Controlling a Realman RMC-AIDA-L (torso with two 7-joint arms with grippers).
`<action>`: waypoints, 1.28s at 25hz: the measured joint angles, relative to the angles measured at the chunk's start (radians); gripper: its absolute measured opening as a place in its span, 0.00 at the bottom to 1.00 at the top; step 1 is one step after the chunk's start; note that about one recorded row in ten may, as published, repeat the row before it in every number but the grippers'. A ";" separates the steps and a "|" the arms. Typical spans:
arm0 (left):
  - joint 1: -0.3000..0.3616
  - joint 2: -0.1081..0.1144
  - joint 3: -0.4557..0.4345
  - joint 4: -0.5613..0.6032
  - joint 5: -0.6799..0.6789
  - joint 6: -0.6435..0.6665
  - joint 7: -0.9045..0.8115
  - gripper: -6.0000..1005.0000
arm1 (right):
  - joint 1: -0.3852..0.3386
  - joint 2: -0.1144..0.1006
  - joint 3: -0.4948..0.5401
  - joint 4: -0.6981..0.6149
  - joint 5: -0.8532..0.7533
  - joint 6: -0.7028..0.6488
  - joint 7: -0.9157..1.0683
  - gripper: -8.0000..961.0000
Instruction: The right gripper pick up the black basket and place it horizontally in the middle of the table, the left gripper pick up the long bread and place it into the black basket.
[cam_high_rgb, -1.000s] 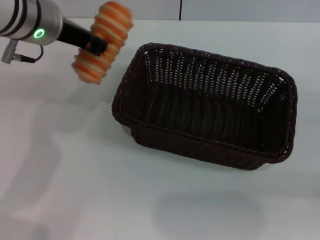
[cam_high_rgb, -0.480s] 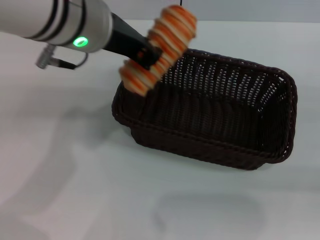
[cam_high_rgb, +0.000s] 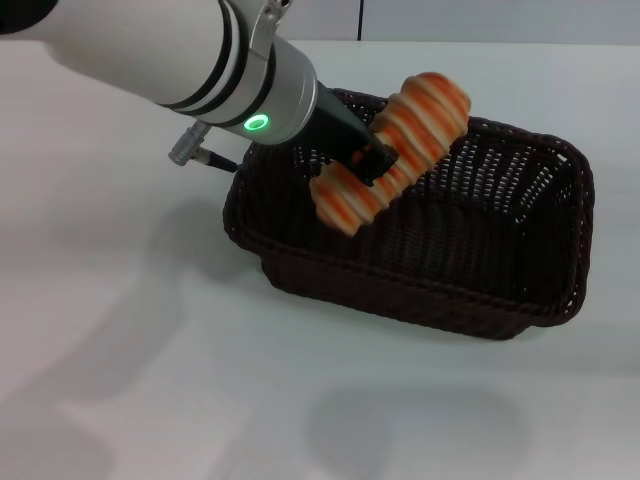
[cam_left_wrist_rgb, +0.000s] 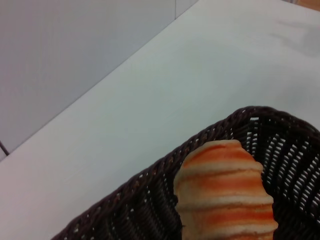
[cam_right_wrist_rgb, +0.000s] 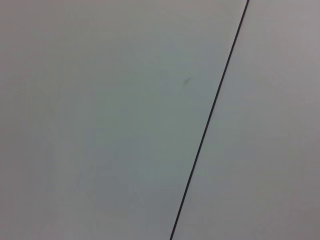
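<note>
Orange-brown with pale cross bands, the one long bread hangs tilted above the inside of the black basket, its upper end toward the far rim and its lower end over the basket's left half, clear of the woven floor. The left gripper has it pinched across the middle, black fingers pressed against the loaf from both sides, with the silver-grey arm and its single green ring light reaching in from the upper left over the basket's left corner. There is just one basket, dark wicker, lying lengthwise across the white table. From the left wrist view, the bread fills the near foreground with the braided rim of the basket curving behind it. The right gripper is out of sight; its wrist view shows only a pale surface crossed by one thin dark line.
</note>
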 joint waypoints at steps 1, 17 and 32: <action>-0.004 0.000 -0.001 0.002 -0.001 0.002 0.000 0.21 | 0.002 0.000 0.003 -0.003 0.000 0.000 0.000 0.49; -0.023 0.001 -0.058 0.055 -0.130 0.012 0.052 0.34 | 0.019 0.000 0.019 -0.025 -0.014 0.007 -0.001 0.49; 0.180 0.006 -0.159 -0.110 0.087 0.415 0.035 0.80 | 0.009 0.002 0.013 -0.027 -0.023 0.001 0.044 0.49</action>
